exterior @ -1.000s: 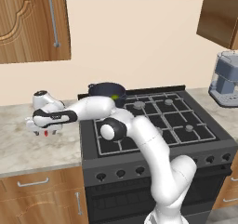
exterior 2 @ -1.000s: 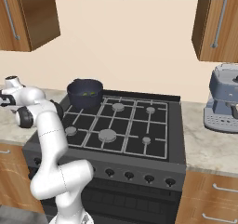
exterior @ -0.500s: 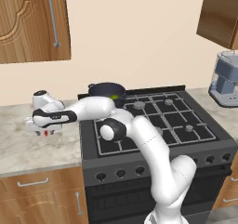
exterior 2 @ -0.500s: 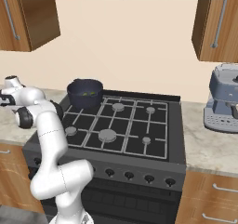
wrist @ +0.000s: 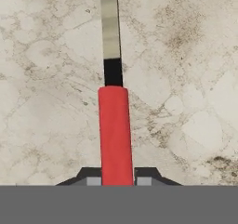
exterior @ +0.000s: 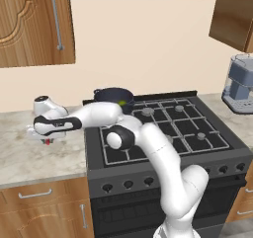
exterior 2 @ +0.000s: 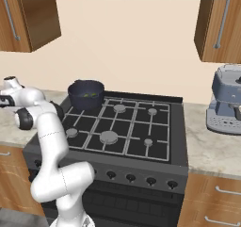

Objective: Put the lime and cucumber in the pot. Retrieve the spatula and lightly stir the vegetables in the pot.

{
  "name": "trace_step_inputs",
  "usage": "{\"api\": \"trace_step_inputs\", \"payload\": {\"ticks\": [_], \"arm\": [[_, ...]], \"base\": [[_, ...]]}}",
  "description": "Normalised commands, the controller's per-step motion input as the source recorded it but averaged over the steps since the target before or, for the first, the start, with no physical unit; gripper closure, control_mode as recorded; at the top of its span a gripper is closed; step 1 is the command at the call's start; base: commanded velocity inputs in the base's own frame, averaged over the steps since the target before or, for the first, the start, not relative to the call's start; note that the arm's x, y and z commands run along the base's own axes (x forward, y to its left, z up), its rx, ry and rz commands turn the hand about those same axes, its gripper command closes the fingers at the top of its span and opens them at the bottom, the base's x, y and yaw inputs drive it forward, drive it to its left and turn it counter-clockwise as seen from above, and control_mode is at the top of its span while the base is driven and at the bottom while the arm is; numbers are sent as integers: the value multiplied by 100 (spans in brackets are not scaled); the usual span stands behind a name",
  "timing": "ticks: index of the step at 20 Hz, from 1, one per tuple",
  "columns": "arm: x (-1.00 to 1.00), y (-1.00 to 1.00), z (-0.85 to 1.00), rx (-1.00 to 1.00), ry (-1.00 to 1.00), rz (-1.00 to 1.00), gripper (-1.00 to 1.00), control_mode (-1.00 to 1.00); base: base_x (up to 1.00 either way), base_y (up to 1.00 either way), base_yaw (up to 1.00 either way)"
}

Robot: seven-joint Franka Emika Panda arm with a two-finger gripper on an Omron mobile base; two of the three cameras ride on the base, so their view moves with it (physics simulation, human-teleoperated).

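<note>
**Hand view: tool closing in on the spatula handle**

Hand view puts us right over the spatula (wrist: pixel 114 135), red handle running straight up the middle, silver blade stretching away across the marbled tabletop (wrist: pixel 186 79). The tool (wrist: pixel 116 180) straddles the handle, one dark fingertip on each side, pressed close to the red. It looks clamped on the spatula, though the spatula lies flat on the stone, not lifted.

From the left base view, the arm reaches far out to the left, the tool (exterior: pixel 47 139) low over the tabletop left of the stove (exterior: pixel 163 128). Compared with half a second and a full second ago, barely anything has shifted: the arm holds the same low pose, so this reads as the grasp settling rather than a fresh move.

Over in the right base view, the pot (exterior 2: pixel 86 94) sits on the far-left burner with green showing inside, lime (exterior 2: pixel 85 96) and cucumber (exterior 2: pixel 93 95) apparently already in. So the loading looks done; what remains, I'd judge, is lifting the spatula, carrying it right to the pot, and stirring.
</note>
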Motion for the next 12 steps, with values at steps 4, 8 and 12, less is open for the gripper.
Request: {"api": "trace_step_inputs", "payload": {"ticks": [4, 8, 12], "arm": [[-80, -29, 0, 10, -23, 0, 100, -100], [-99, -52, 0, 16, -30, 0, 100, -100], [-100, -70, -2, 16, -27, 0, 100, -100]], "base": [[0, 0, 0], [0, 0, 0], [0, 0, 0]]}}
